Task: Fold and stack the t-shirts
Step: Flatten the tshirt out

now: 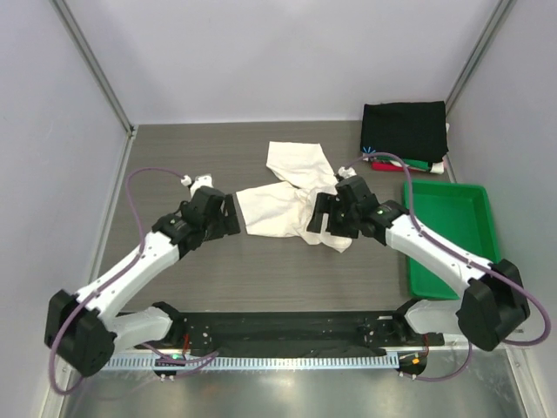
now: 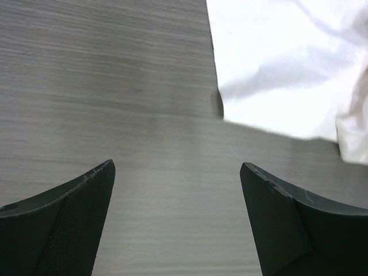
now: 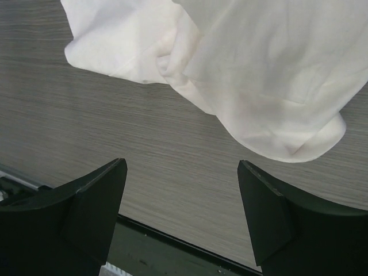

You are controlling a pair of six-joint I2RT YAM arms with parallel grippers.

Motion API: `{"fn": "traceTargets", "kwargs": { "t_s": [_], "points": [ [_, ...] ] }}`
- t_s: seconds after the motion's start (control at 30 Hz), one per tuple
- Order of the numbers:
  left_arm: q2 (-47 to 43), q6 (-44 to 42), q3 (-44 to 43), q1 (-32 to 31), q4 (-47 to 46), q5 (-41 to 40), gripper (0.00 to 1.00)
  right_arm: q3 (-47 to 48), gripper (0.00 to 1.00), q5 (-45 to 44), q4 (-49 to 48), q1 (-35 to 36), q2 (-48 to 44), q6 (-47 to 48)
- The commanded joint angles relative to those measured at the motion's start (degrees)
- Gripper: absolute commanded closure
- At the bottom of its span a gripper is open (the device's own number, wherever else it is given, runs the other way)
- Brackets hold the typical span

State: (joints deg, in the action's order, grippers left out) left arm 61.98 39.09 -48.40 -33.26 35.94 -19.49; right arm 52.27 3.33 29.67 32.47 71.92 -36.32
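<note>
Jaws spread, rumpled white t-shirt (image 1: 274,209), folded black t-shirt (image 1: 404,129)

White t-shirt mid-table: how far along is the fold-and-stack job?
Done: a folded black t-shirt tops a pile at the far right, with red, green and white edges showing under it. In hand: nothing; the left tool and right tool are open either side of the white t-shirt. Left: it lies rumpled, unfolded, unstacked.
</note>
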Motion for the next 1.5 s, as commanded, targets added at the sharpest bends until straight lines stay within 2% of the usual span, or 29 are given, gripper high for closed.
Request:
{"fn": "traceTargets", "kwargs": {
  "t_s": [0.0,0.17,0.23,0.3,0.47,0.5,0.8,0.87,0.97,1.0,1.03,1.07,1.17,1.27,1.3,1.47],
  "points": [
    [7.9,2.1,-2.5,7.0,-11.4,7.6,0.11,2.7,0.16,-4.9,-4.6,0.9,2.1,1.1],
    [19.4,4.2,-6.1,15.0,-20.8,13.5,0.15,0.4,0.16,-4.0,-9.5,1.5,0.9,0.6],
    [26.2,4.6,-8.2,16.1,-22.5,15.8,0.16,-1.0,0.16,-2.0,-10.4,1.5,-0.5,1.9],
    [32.3,3.4,-12.5,16.4,-23.7,17.2,0.15,-1.7,0.16,-2.2,-10.6,1.5,-2.1,2.8],
    [40.8,2.6,-19.1,16.6,-24.8,21.0,0.17,-4.0,0.14,-2.4,-10.5,1.5,-4.1,4.0],
    [41.8,2.7,-19.4,16.6,-25.1,22.1,0.22,-4.8,0.13,-2.5,-10.7,1.4,-4.2,4.0],
    [50.3,4.2,-20.6,16.3,-27.5,26.4,0.38,-7.3,0.13,-2.0,-14.8,1.4,-1.8,4.3],
    [51.7,4.3,-20.8,16.3,-28.4,27.6,0.43,-7.9,0.13,-2.3,-15.9,1.3,-1.0,4.2],
    [53.1,4.2,-22.2,16.2,-29.4,30.2,0.7,-8.9,0.13,-2.4,-17.4,1.1,-0.4,4.0],
    [53.7,4.2,-22.6,16.3,-28.7,30.4,0.9,-9.4,0.12,-2.3,-17.9,1.0,0.0,3.7],
    [53.5,4.0,-23.7,16.3,-27.8,30.5,0.97,-9.5,0.12,-1.7,-18.6,0.8,0.2,3.6],
    [52.8,3.8,-23.8,16.4,-26.9,30.2,1.0,-9.3,0.12,-1.1,-18.6,0.6,0.5,3.4],
    [45.3,2.7,-22.4,16.6,-22.9,26.8,1.0,-6.7,0.12,0.9,-18.2,0.6,2.3,3.8],
    [33.9,1.3,-20.5,18.4,-15.4,22.6,1.0,-2.1,0.11,0.2,-15.7,0.5,4.5,4.5],
    [26.7,1.1,-19.6,19.6,-12.2,20.7,1.0,0.4,0.11,-0.5,-13.7,0.5,5.8,4.8],
    [7.9,-1.7,-13.7,21.5,-5.4,17.2,1.0,4.5,0.1,-2.2,-10.9,0.6,10.3,5.7]
  ]
}}
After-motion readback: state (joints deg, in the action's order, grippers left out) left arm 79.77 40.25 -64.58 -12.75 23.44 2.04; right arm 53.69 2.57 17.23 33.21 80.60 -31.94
